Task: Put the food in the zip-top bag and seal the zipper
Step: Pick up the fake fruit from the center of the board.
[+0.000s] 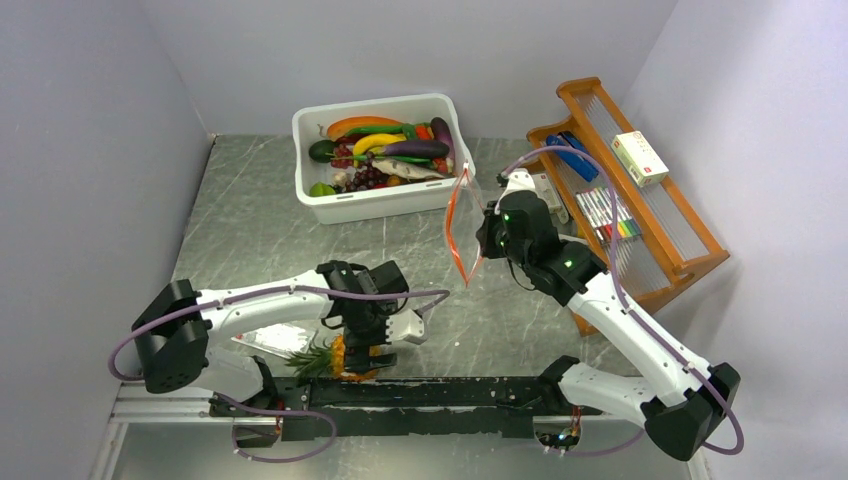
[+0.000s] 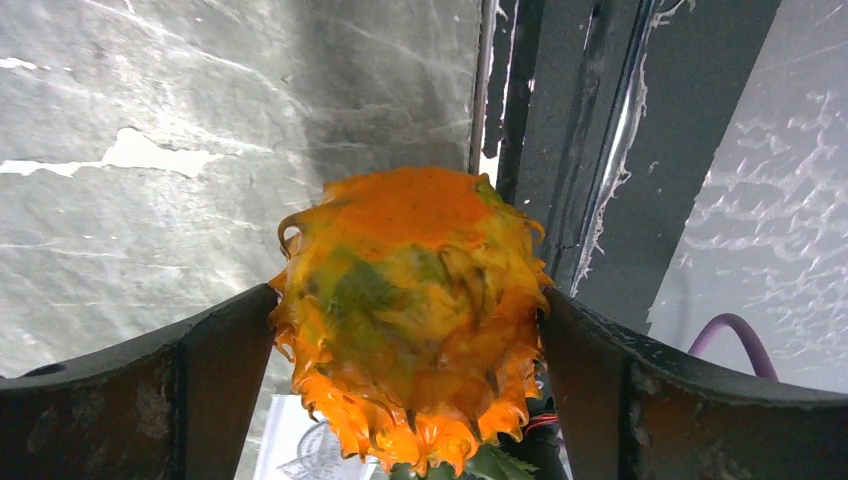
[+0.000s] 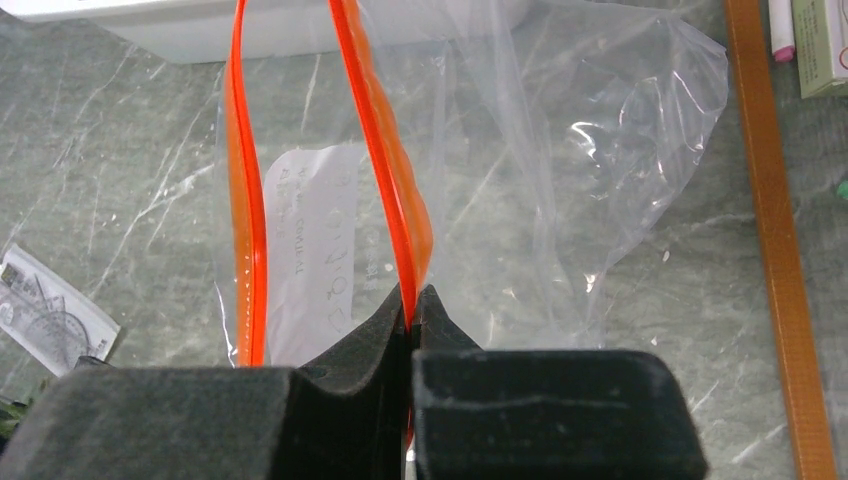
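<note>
My left gripper [image 1: 362, 352] is open around the orange toy pineapple [image 1: 345, 359] with its green crown [image 1: 307, 357], near the table's front edge. In the left wrist view the pineapple [image 2: 410, 310] fills the gap between both fingers [image 2: 210, 370]. My right gripper [image 1: 487, 237] is shut on one orange-red zipper [image 3: 395, 190] lip of the clear zip-top bag [image 3: 560, 170] and holds it up above the table, mouth open. The other zipper lip [image 3: 245, 200] hangs free. The bag [image 1: 462, 222] shows a white label [image 3: 315, 240]. More toy food [image 1: 385, 150] lies in the tub.
A white tub [image 1: 375, 200] with several toy fruits and vegetables stands at the back. A wooden rack [image 1: 640, 200] with pens and a small box stands at the right. A flat white card [image 1: 262, 340] lies under my left arm. A black rail [image 1: 470, 392] runs along the front edge.
</note>
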